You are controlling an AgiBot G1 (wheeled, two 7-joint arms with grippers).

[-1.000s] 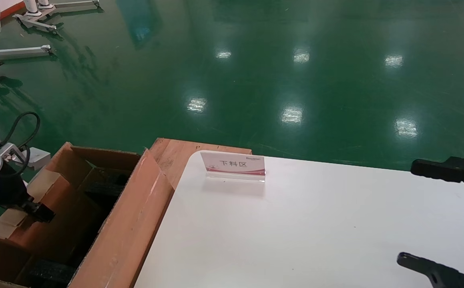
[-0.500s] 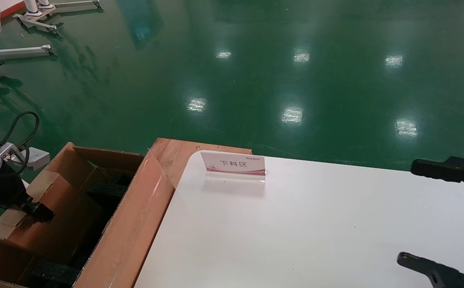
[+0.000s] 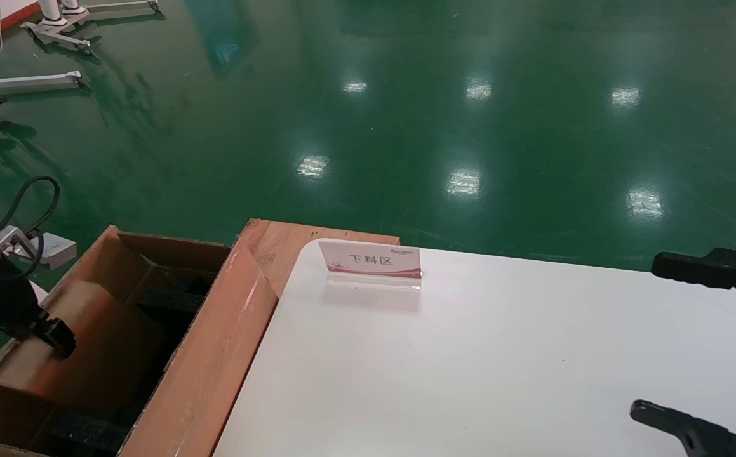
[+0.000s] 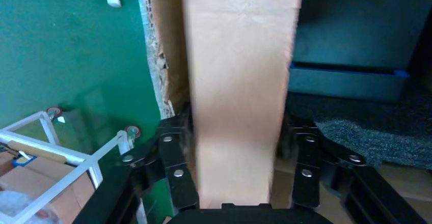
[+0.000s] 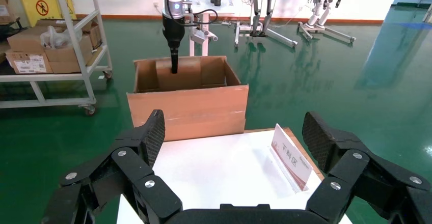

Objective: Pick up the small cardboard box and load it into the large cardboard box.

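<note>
The pick-up is done and the loading is well under way: the left gripper (image 4: pixel 237 175) is opening its fingers (image 4: pixel 176 170) at the sides of the small cardboard box (image 3: pixel 63 352), which is still high inside the large cardboard box (image 3: pixel 212 355) at the table's (image 3: pixel 501 362) left edge; finishing the release seems to be what is left. Room is tight, with upright flaps on both sides and black foam (image 4: pixel 372 140) just beside the carton. The right gripper (image 5: pixel 232 175) hovers wide open and empty over the table's right side.
</note>
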